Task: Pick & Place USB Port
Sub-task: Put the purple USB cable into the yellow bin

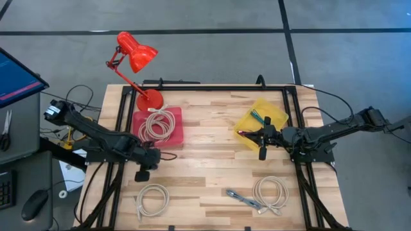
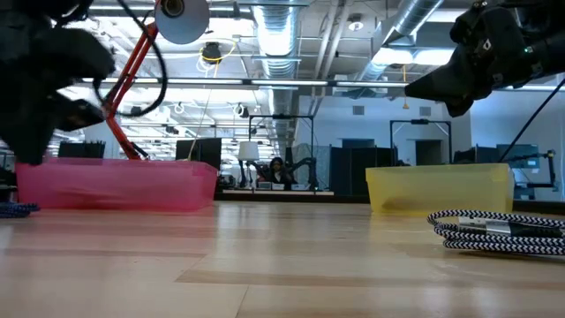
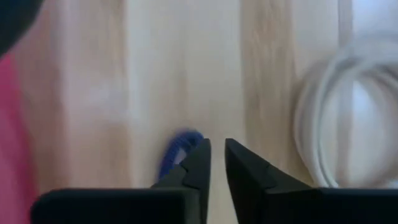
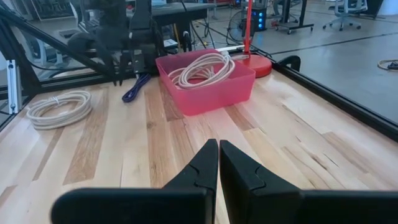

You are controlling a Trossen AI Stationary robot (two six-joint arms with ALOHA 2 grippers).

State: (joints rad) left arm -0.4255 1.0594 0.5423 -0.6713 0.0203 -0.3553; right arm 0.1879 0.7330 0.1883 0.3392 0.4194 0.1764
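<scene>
**A:** Left wrist view first: where's the USB cable?

**B:** A blue cable [image 3: 177, 149] lies on the wooden worktop [image 3: 186, 68], just beside one finger of the left hand [image 3: 217, 155], not between the fingers. The hand hovers over it with its fingers drawn almost together, only a thin slit left, pinching nothing.

**A:** And from the other arm's camera?

**B:** The same blue cable [image 4: 135, 87] lies on the boards under the left hand [image 4: 127, 65], close to a corner of the pink bin [image 4: 205, 99]. A white coil [image 4: 202, 65] sits inside that bin.

**A:** What lies around it?

**B:** On the side away from the bin, a loose white coiled cable [image 3: 317, 124] lies flat on the worktop. From above it shows near the front edge [image 1: 152, 200], with the left hand [image 1: 142, 173] between it and the pink bin [image 1: 176, 138].

**A:** The right arm?

**B:** The right hand [image 4: 219, 155] is pressed together and empty, held above the yellow bin. From above it [image 1: 252, 134] sits at a corner of the yellow bin [image 1: 277, 110], well apart from the blue cable.

**A:** Anything else?

**B:** Another white coil [image 1: 270, 192] and a braided cable [image 1: 244, 199] lie near the front right, and a red desk lamp [image 1: 135, 54] stands at the back left
</scene>
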